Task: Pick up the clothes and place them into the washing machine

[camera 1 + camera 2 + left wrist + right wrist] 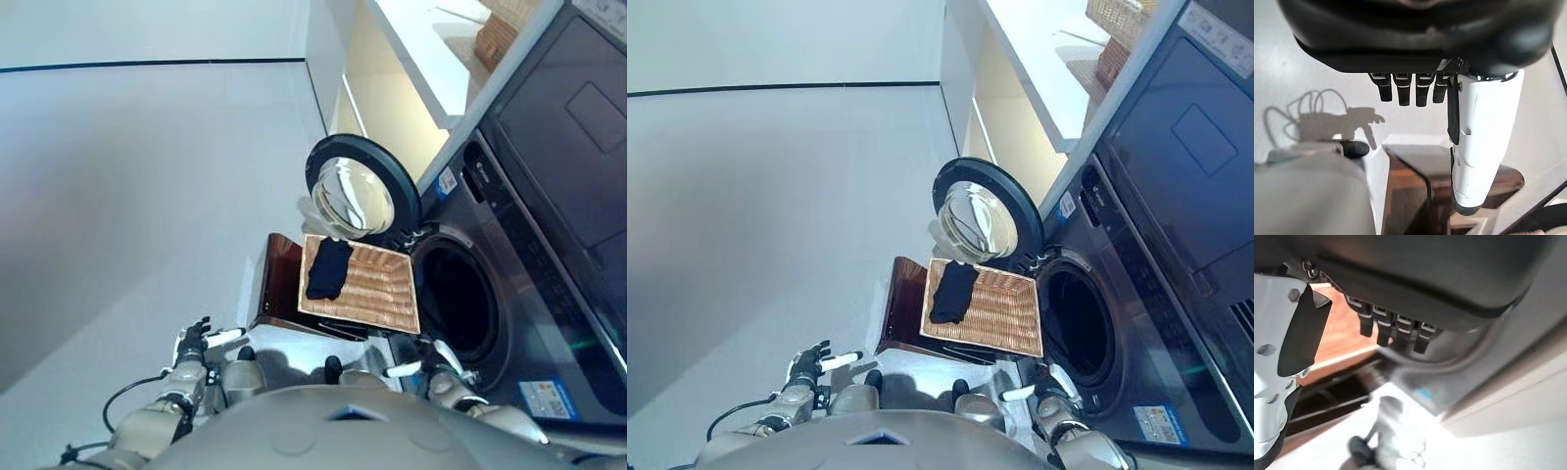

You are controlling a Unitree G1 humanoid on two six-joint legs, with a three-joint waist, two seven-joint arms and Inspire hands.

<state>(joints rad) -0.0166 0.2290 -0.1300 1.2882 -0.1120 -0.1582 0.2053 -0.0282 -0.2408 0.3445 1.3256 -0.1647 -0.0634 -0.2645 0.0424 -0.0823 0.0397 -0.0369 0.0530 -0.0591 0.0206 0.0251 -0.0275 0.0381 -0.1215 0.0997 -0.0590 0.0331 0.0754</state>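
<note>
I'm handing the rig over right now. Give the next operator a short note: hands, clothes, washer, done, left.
Left hand: open, empty, low on the left.
Right hand: open, empty, low by the washing machine.
Dark garment: lies on the wicker basket, which sits on a brown stand before the machine.
Washer door: swung open, drum mouth free.
Done: nothing loaded as far as visible.
Left: grasp the garment and put it into the drum.
</note>
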